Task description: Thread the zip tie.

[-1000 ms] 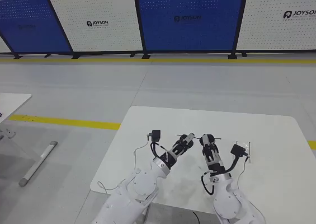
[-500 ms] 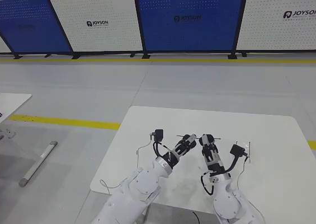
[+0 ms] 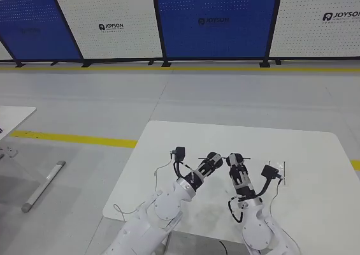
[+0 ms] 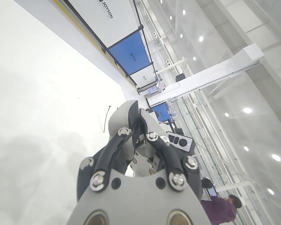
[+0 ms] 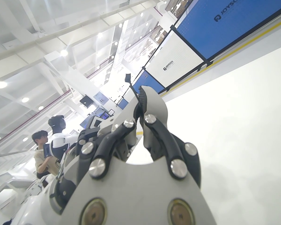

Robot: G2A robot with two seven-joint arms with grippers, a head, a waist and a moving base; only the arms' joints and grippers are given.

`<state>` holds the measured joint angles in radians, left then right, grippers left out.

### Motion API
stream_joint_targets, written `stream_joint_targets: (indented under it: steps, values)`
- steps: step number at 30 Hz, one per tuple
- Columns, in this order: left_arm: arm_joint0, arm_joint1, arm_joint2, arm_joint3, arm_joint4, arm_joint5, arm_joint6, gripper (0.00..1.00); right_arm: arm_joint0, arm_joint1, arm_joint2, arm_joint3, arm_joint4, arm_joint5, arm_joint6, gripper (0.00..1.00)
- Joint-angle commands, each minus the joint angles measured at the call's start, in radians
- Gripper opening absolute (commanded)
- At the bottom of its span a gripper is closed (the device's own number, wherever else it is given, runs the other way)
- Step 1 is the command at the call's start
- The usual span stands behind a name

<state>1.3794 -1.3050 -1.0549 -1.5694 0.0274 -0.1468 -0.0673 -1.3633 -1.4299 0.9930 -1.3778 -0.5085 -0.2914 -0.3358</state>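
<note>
Right wrist view: right hand (image 5: pixel 141 94) pinches zip tie (image 5: pixel 131 88).

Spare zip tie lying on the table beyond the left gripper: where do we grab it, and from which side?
Probably mid-strap on the spare zip tie, coming straight down and straddling its width. It lies flat on the table, thin and slightly bowed, with its small head at one end.

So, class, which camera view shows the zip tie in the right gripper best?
The right wrist view: the zip tie sticks out of the shut right gripper, its head plain. In the top view it is a thin dark sliver; in the left wrist view I cannot tell it for sure.
</note>
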Motion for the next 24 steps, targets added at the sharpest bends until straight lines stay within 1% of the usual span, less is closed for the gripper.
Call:
stream_joint_targets:
  steps: [1,13,24]
  values:
    - [0.001,0.0,-0.001,0.0,0.0,-0.002,0.001,0.0,-0.001,-0.001,0.0,-0.001,-0.002,0.0,0.0,0.0]
    - [0.004,0.001,-0.003,-0.001,-0.009,-0.02,-0.012,0.0,0.002,-0.01,-0.005,0.005,-0.027,0.006,0.022,0.0]
    - [0.004,0.002,-0.006,-0.004,-0.006,-0.018,-0.014,0.0,0.001,-0.017,0.005,0.006,-0.031,0.003,0.017,0.0]
